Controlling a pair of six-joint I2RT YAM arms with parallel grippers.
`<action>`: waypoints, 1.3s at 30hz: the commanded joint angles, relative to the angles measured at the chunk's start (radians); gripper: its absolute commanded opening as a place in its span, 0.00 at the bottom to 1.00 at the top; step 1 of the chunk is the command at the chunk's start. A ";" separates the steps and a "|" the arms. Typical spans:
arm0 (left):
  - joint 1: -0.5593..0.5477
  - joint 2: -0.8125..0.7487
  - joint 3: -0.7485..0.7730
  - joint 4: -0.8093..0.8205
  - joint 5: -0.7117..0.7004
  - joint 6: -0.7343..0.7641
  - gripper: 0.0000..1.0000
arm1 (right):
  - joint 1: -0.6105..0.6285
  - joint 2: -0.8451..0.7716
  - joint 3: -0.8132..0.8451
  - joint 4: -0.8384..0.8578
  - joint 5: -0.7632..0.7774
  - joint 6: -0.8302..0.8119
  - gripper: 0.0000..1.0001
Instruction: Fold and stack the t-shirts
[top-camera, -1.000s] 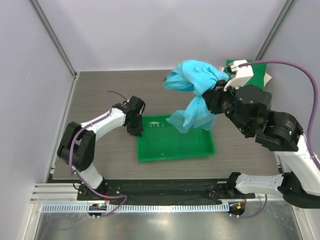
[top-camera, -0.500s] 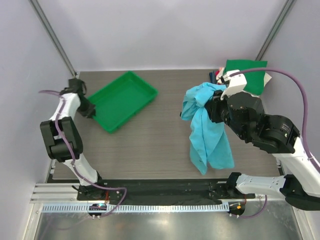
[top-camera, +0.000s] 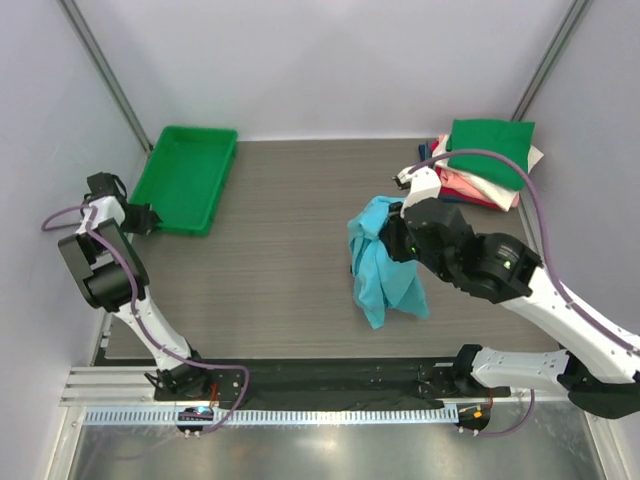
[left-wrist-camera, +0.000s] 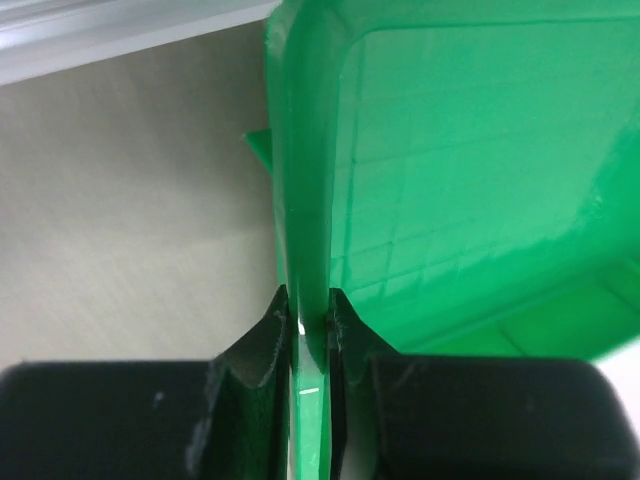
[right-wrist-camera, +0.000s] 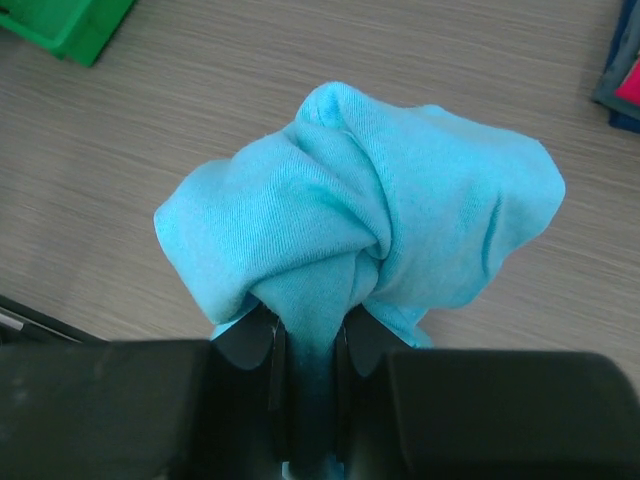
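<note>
— So, L arm pose?
— Swung out to the 9 o'clock edge of the table (top-camera: 280, 290), links folded up tight. Left gripper (top-camera: 140, 218) sitting at the near corner of the green tray (top-camera: 160, 176). Jaws pinched on the tray rim, one finger inside the wall, one outside, per wrist cam.
— Tray where?
— Flat in the 10 o'clock corner, long side running 12-to-6.
— R arm?
— Reaching in from 4 o'clock toward centre, wrist up off the table. Right gripper (top-camera: 393, 232) clamped tight on a bunched fold of the turquoise t-shirt (top-camera: 385, 272), cloth squeezed between both pads.
— Shirt itself?
— Hanging crumpled below the grip, just right of centre, abt 3 o'clock. Hem-to-table contact: can't tell.
— Other shirts?
— Folded stack (top-camera: 487, 150) in the 2 o'clock corner, green on top, then cream, pink/red, navy at the edge. Well apart from the hanging one.
</note>
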 joint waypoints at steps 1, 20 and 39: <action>0.039 0.027 -0.002 0.215 0.130 -0.205 0.05 | 0.004 0.033 -0.010 0.151 -0.027 0.027 0.01; 0.079 -0.426 -0.101 0.062 0.101 -0.060 0.82 | 0.001 0.220 0.045 0.266 -0.188 0.051 0.01; -0.068 -1.066 -0.373 -0.192 0.100 0.278 0.87 | -0.246 -0.149 -0.547 0.180 -0.023 0.571 1.00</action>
